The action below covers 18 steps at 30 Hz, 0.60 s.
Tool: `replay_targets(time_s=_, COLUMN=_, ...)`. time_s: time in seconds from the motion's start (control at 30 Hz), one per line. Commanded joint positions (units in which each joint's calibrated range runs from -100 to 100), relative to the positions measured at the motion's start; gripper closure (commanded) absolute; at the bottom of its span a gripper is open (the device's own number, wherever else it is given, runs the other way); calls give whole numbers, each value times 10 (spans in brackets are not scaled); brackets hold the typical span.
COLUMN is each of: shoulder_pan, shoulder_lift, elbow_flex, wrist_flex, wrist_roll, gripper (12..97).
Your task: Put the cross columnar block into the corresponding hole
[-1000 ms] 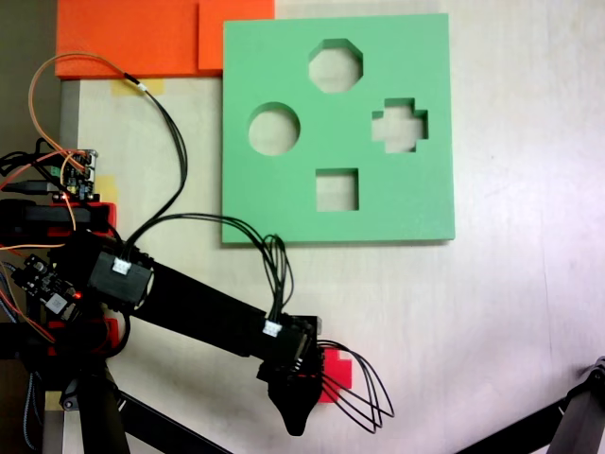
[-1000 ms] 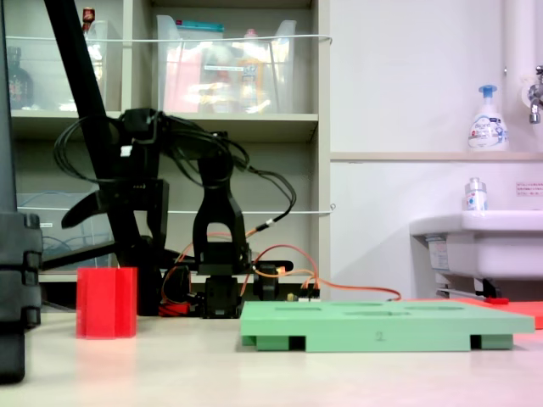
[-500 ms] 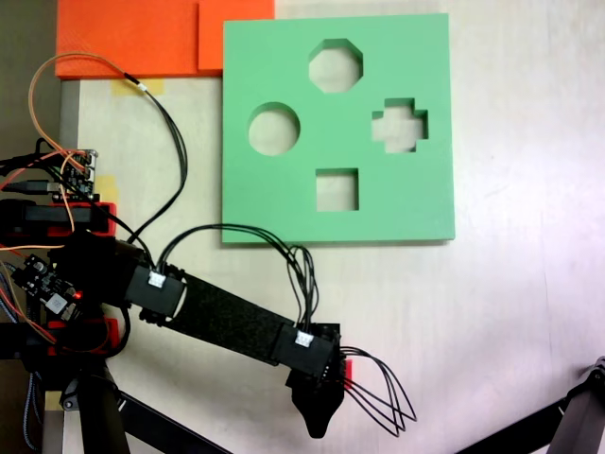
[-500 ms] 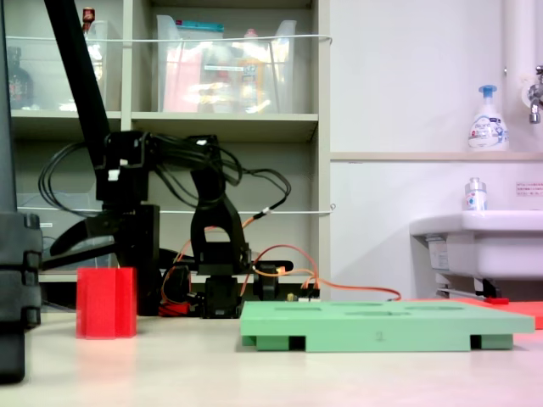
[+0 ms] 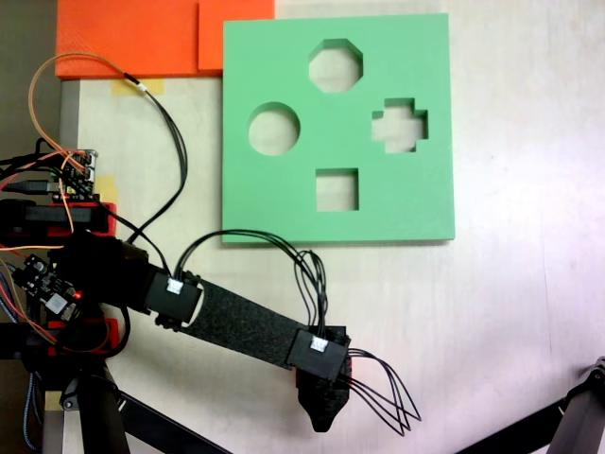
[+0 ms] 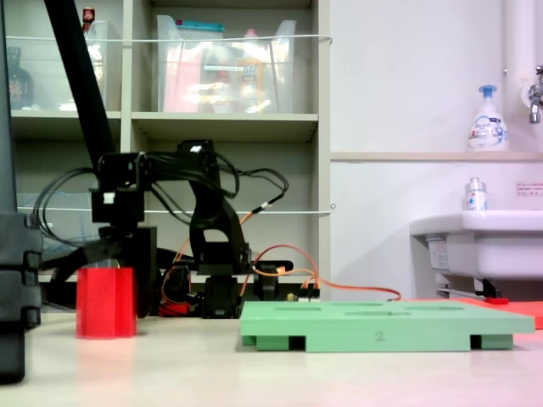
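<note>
Astride the red cross columnar block [image 6: 106, 303], fingers [image 6: 103, 264] hang, opening unclear.

Pale table [image 5: 529, 312], green foam board [image 5: 284, 203], red block [image 6: 106, 303], orange sheets [image 5: 123, 38]

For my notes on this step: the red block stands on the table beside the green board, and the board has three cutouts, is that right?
Not quite: the green board has four cutouts, an octagon, a circle, a cross and a square, as the fixed view from above shows. The red block does stand on the table beside the board, seen in the low fixed view.
</note>
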Motion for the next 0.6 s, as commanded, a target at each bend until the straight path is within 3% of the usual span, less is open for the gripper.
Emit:
replay_targets(time_s=0.0, shoulder_pan=0, shoulder_lift=-2, elbow_flex=9, wrist_flex=6, wrist_roll=-5, gripper=458)
replay_targets(time_s=0.2, shoulder_pan=-4, shoulder_lift=-2, elbow_flex=-25, wrist_flex=5, wrist_roll=-5, gripper=645)
replay_targets(time_s=0.57, shoulder_pan=-4, shoulder_lift=-13, elbow_flex=-44, wrist_flex=-43, wrist_roll=-3, gripper=695)
